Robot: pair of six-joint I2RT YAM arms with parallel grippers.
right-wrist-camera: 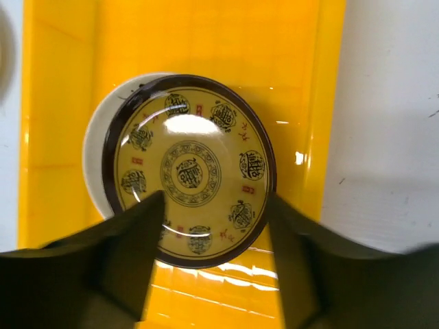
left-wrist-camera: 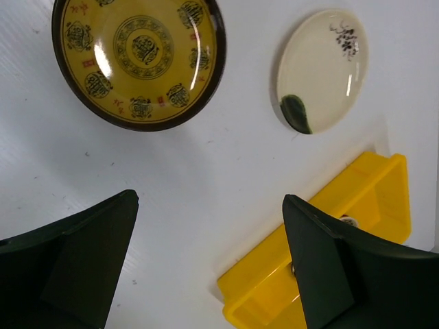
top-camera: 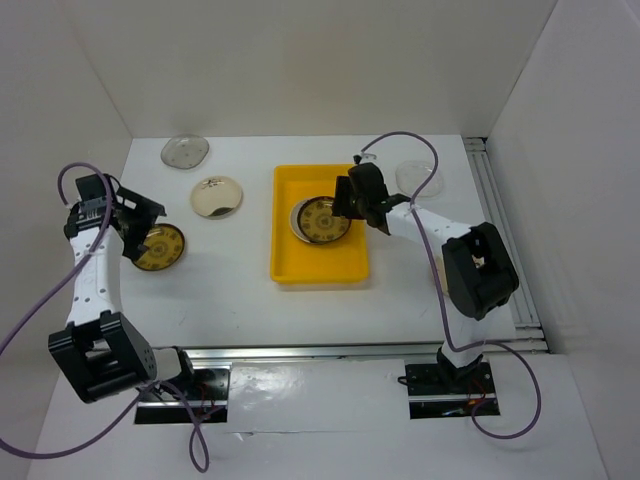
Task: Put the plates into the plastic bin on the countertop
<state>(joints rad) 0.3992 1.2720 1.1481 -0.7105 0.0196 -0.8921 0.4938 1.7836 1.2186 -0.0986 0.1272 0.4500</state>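
Note:
The yellow plastic bin (top-camera: 320, 262) sits mid-countertop. Inside it a dark plate with yellow pattern (top-camera: 322, 220) lies on a white plate (top-camera: 296, 222). My right gripper (top-camera: 350, 205) hovers open over this stack; in the right wrist view the patterned plate (right-wrist-camera: 194, 168) lies between and below my fingers, on the white plate (right-wrist-camera: 95, 154) in the bin (right-wrist-camera: 206, 41). My left gripper (top-camera: 135, 232) is open and empty beside a second yellow-patterned plate (top-camera: 160, 247). The left wrist view shows that plate (left-wrist-camera: 139, 58), a cream plate with a dark mark (left-wrist-camera: 322, 70) and the bin's corner (left-wrist-camera: 357, 205).
The cream plate (top-camera: 216, 196) lies left of the bin. A clear glass plate (top-camera: 185, 151) lies at the back left, another (top-camera: 420, 177) right of the bin under the right arm's cable. White walls enclose the countertop; a metal rail (top-camera: 330, 350) runs along its front.

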